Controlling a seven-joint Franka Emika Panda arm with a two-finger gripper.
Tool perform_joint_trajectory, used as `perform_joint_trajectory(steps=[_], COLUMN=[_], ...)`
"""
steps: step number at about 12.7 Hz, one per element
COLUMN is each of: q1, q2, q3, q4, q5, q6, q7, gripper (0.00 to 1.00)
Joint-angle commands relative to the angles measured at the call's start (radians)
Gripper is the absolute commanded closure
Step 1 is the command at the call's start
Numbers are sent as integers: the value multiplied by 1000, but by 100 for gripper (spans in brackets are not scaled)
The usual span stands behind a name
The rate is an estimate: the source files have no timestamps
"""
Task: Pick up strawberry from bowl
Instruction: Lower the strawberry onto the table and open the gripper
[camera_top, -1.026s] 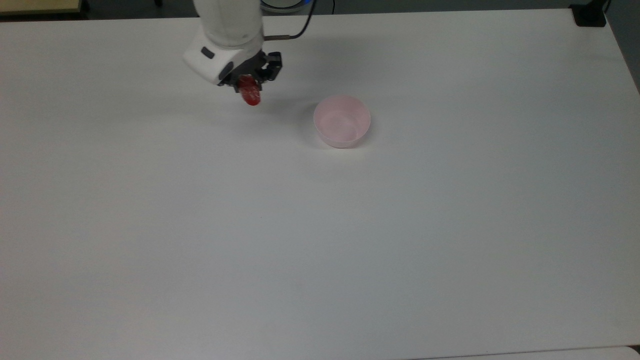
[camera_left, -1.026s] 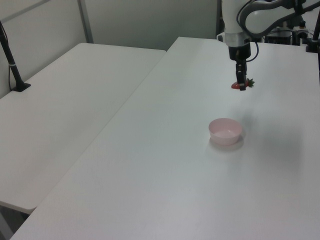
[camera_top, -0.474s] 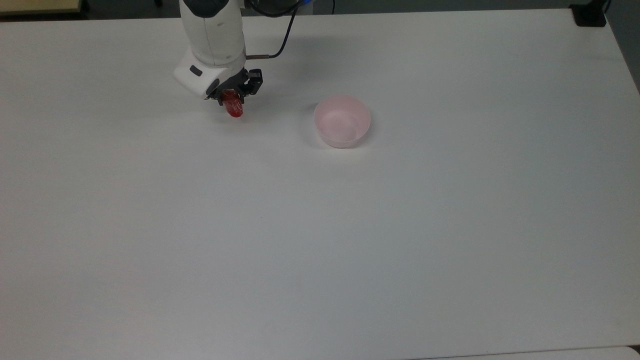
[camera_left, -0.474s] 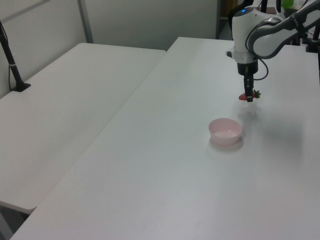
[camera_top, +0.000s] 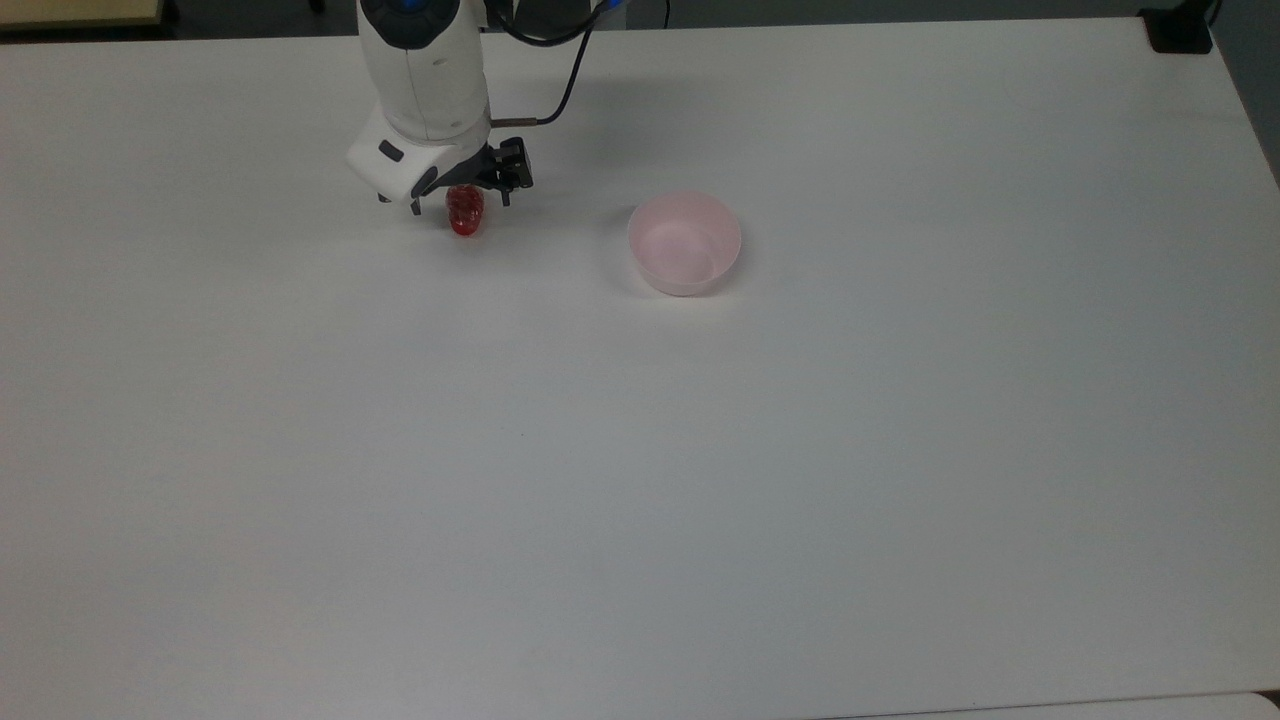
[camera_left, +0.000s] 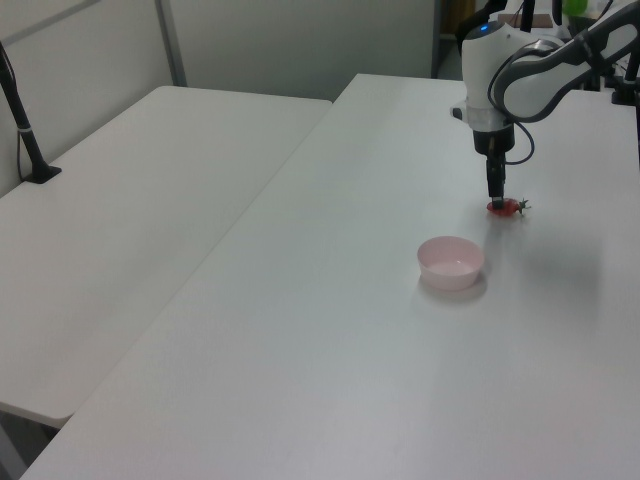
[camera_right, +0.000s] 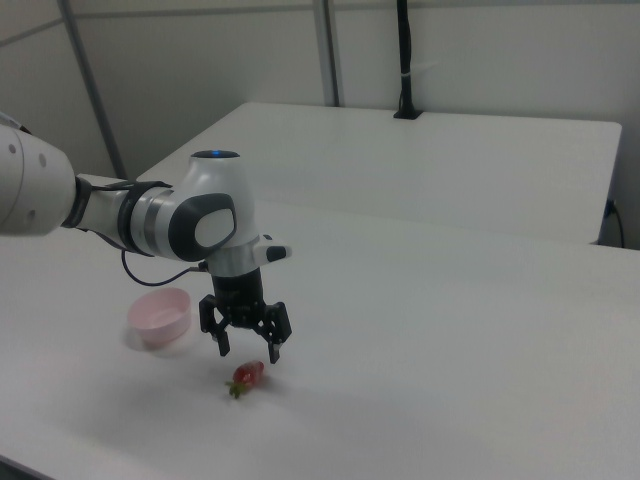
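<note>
The white table stretches wide and bare, with a second table beside it at the left view's left. Over the far part of the white table the Panda arm bends down, its gripper pointing straight at the surface. In the right view the fingers stand spread wide with nothing between them — the strawberry lies on the table just below, its green cap toward the right view's lower left. The pale pink bowl sits apart from it, to the top view's right, and looks empty.

So the fruit is out of the bowl and resting on the table; by my reading the step in hand is the release, with the pick itself already behind it.

What the next move calls for, I would judge, is a clean vertical lift of the open gripper — straight up, so neither fingertip nudges the glossy strawberry, which could roll easily on so smooth a surface.
</note>
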Motion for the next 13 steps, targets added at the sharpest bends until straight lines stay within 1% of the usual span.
perform_joint_trajectory(steps=[1, 2, 4, 5, 6, 7, 8, 11, 12, 13], q1=[4, 11, 25, 47, 56, 80, 90, 107, 116, 117], q2=[-45, -51, -62, -68, -77, -87, -88, -104, -113, -137], q3=[-7, -5, 6, 6, 6, 4, 2, -2, -7, -13], q4=[25, 60, 153, 211, 257, 300, 336, 448, 477, 492], q5=[2, 2, 5, 25, 31, 31, 31, 38, 44, 68], q6=[0, -42, -142, -182, -210, -225, -254, -421, -455, -472], q7=[84, 117, 128, 191, 307, 370, 385, 386, 386, 386], gripper=[0, 0, 0, 0, 0, 0, 0, 0, 0, 0])
